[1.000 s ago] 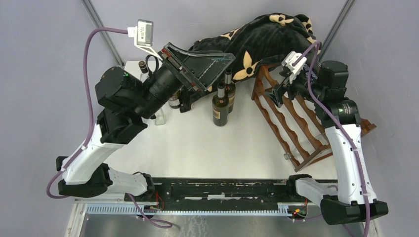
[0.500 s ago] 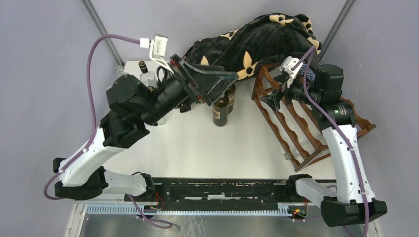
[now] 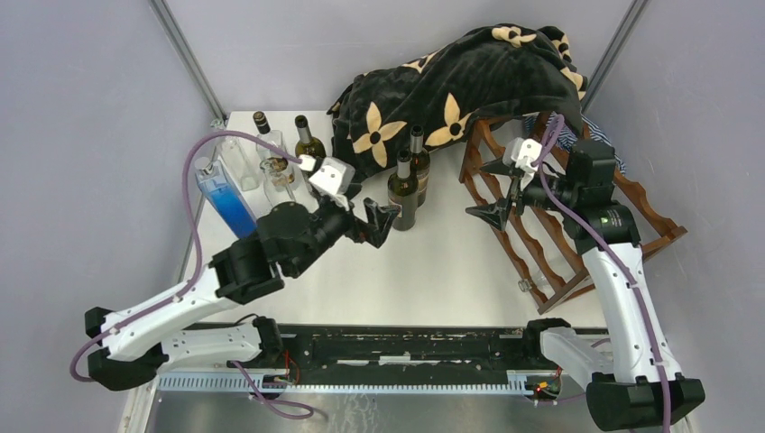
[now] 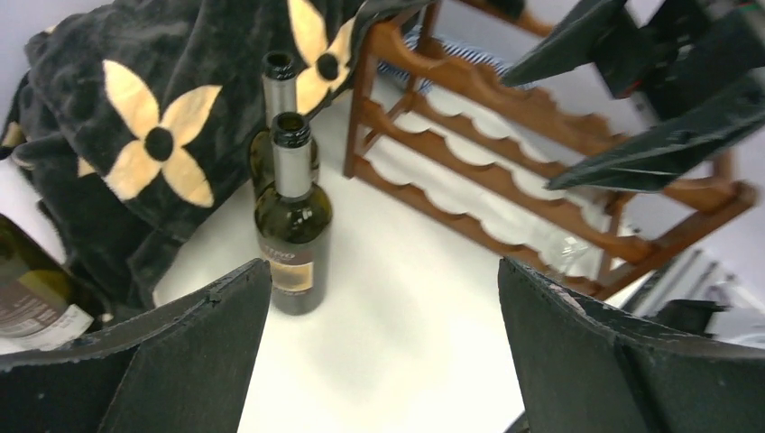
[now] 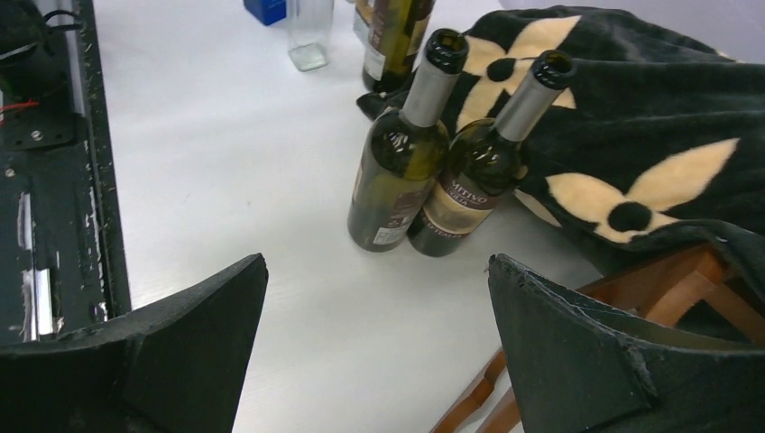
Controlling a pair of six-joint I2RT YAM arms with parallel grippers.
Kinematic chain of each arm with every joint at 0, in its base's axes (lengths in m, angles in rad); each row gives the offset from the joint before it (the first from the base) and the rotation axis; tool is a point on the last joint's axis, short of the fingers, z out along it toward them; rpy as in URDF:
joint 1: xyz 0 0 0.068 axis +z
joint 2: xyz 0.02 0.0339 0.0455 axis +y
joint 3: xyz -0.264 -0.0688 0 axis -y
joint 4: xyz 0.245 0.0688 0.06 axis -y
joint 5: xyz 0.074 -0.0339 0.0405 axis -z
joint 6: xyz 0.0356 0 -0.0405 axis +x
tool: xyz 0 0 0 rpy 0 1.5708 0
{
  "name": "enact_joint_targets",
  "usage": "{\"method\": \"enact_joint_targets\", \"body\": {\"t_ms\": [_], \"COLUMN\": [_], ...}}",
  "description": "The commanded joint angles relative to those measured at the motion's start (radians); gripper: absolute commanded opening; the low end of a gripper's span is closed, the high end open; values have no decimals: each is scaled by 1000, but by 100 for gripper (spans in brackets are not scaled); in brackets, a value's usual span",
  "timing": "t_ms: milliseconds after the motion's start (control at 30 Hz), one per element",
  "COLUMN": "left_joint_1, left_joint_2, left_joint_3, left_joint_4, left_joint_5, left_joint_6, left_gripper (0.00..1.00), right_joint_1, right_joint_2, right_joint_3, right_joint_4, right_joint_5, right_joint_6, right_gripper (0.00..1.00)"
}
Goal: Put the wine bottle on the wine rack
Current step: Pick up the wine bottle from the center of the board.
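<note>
- The left gripper point(image 4: 383, 271) has its jaws spread wide with nothing between them. It hovers high over the white table point(image 3: 433, 271), pointed toward the wine bottle point(image 3: 403, 194).
- The right gripper point(image 5: 376, 263) is equally wide and empty. It is held just off the left end of the wine rack point(image 3: 541, 234) and faces the same bottle from the other side.
- The wine bottle is dark green and stands upright on the table between the two grippers, touched by neither. It is not yet on the rack.
- A second dark bottle point(image 3: 419, 167) stands touching it, just behind, against the black blanket point(image 3: 451, 90) with cream flowers.
- The wine rack sits tilted on the right side of the table, and its far end is under the blanket.
- In the far left corner are clear glass bottles point(image 3: 271, 167), another dark bottle point(image 3: 309, 144) and a blue bottle point(image 3: 227, 200).
</note>
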Motion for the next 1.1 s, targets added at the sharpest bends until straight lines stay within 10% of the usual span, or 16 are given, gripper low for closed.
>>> {"method": "enact_joint_targets", "body": {"t_ms": [0,300,1067], "left_joint_1": [105,418,384], "left_joint_2": [69,302,657], "left_joint_3": [35,100,283], "left_joint_4": [20,165,171], "left_joint_5": [26,477,331], "left_joint_6": [95,36,48], "left_gripper": [100,96,70], "right_joint_1": [-1,-1,0], "right_joint_2": [-13,14,54], "right_joint_3": [-38,-54,-86], "right_joint_4": [37,90,124], "right_joint_5": [-111,-51,-64], "right_joint_6": [-102,-120,-78], "right_gripper": [98,98,98]}}
